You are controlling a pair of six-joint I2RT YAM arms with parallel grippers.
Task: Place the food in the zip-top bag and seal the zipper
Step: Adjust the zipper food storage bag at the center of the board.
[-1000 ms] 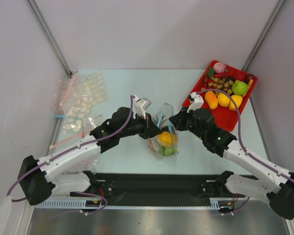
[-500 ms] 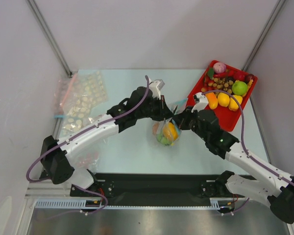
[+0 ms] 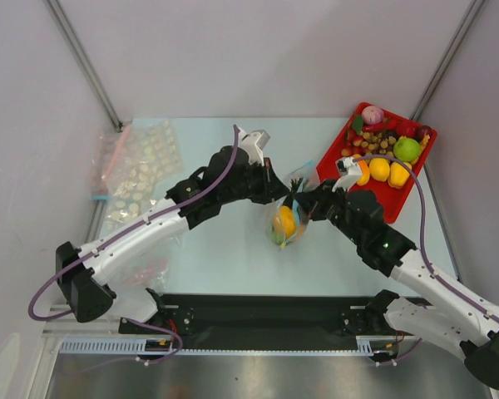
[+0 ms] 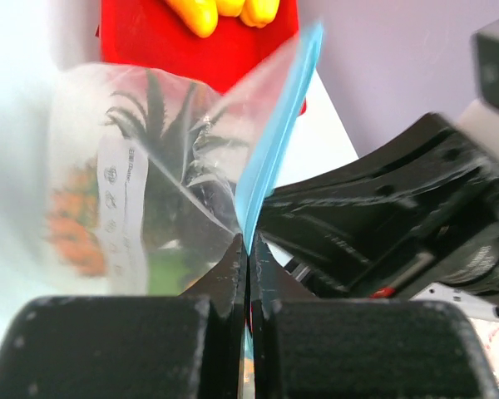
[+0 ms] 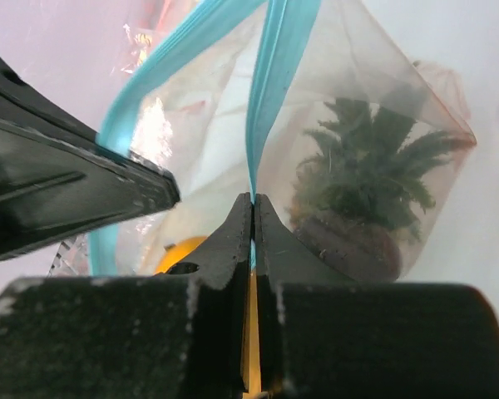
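Top external view: the clear bag hung between both pincers over the middle of the table, near the red tray. A toy pineapple sat inside. The left pincer was pinched tight on the blue zipper. The right pincer was clamped on it too.
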